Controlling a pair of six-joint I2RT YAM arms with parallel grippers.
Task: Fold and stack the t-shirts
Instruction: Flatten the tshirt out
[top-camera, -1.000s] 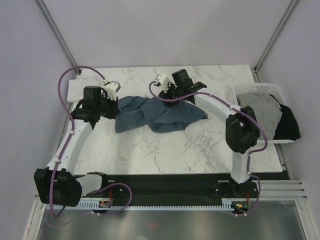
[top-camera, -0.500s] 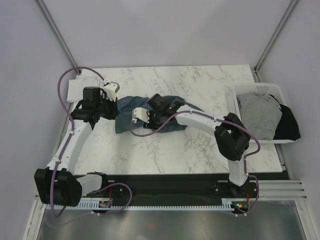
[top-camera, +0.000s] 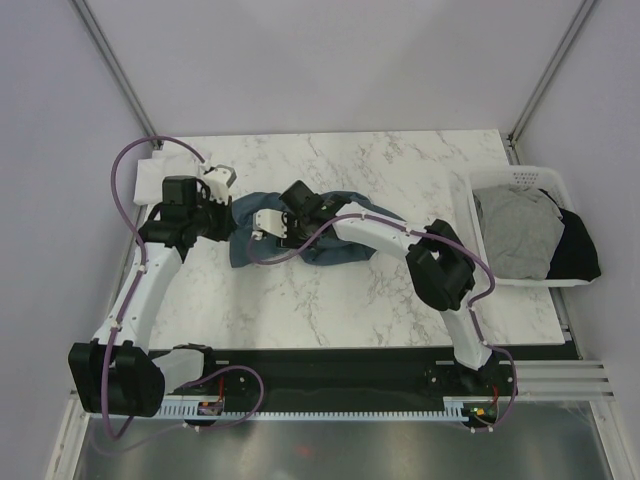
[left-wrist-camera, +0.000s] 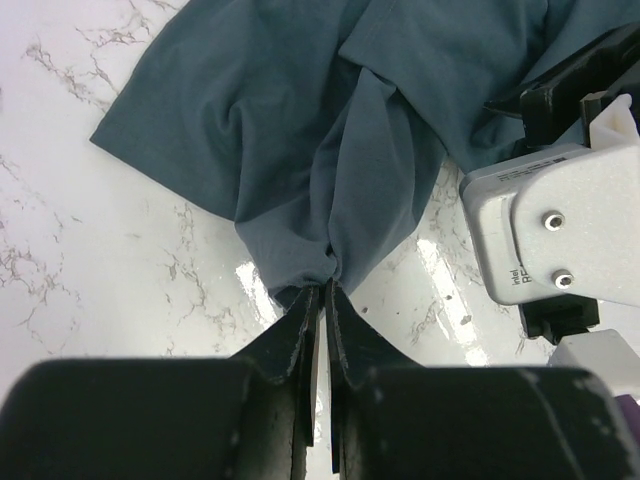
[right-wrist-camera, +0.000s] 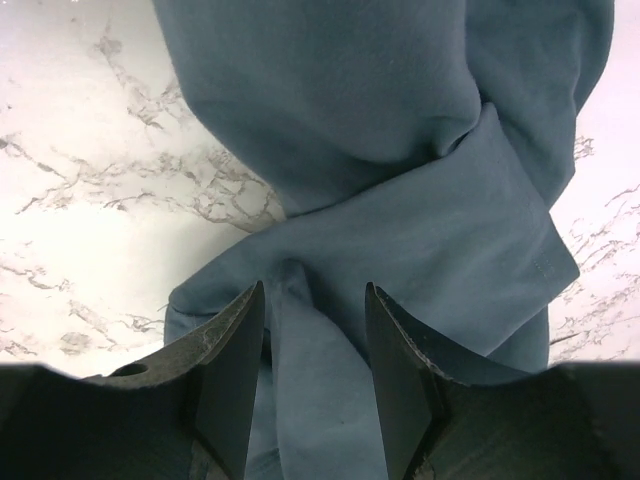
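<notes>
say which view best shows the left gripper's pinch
The left wrist view: the left gripper is shut on a bunched edge of the slate-blue t-shirt, seen close. The top external view shows that contact small. The right wrist view shows only cloth between the right gripper's open fingers.

1 high camera overlooks the table (top-camera: 400, 160); 2 wrist cameras closely share the slate-blue shirt (left-wrist-camera: 300, 120).

The white, grey-veined marble counter (top-camera: 400, 290) carried three things. A slate-blue t-shirt (top-camera: 243, 240) lay crumpled a little left of its middle, bunched into loose folds against the stone. A white t-shirt (top-camera: 150, 178) lay at the far left corner. A white slatted basket (top-camera: 520, 175) sat along the right edge, well apart from both shirts.
</notes>
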